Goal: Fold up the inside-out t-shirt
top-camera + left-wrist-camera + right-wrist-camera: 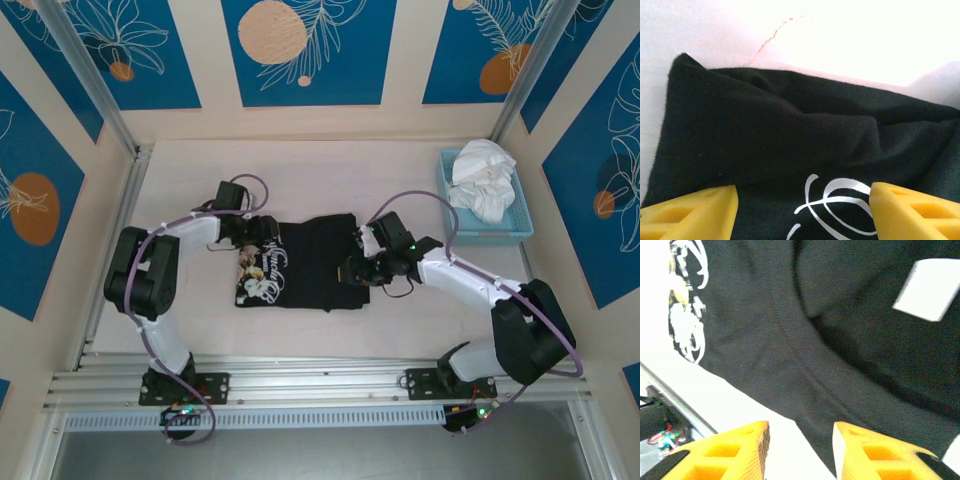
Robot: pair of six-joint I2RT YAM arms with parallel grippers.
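Finds the inside-out t-shirt (305, 262) flat on the tabletop (330, 180), between both arms. Has the left gripper (803, 197) over its far-left corner, jaws wide; the right gripper (801, 432) at the right hem, jaws narrower, seemingly empty. Handles soft, limp, light: pinch hem corners, not mid-cloth.

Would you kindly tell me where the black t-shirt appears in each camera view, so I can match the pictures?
Top external: the t-shirt lies flat at the picture's centre.
Left wrist: it spans the middle and bottom.
Right wrist: it covers the top and right.
Shared landmark: its white lettering, at the shirt's left end from above, bottom centre in left wrist, upper left in right wrist.
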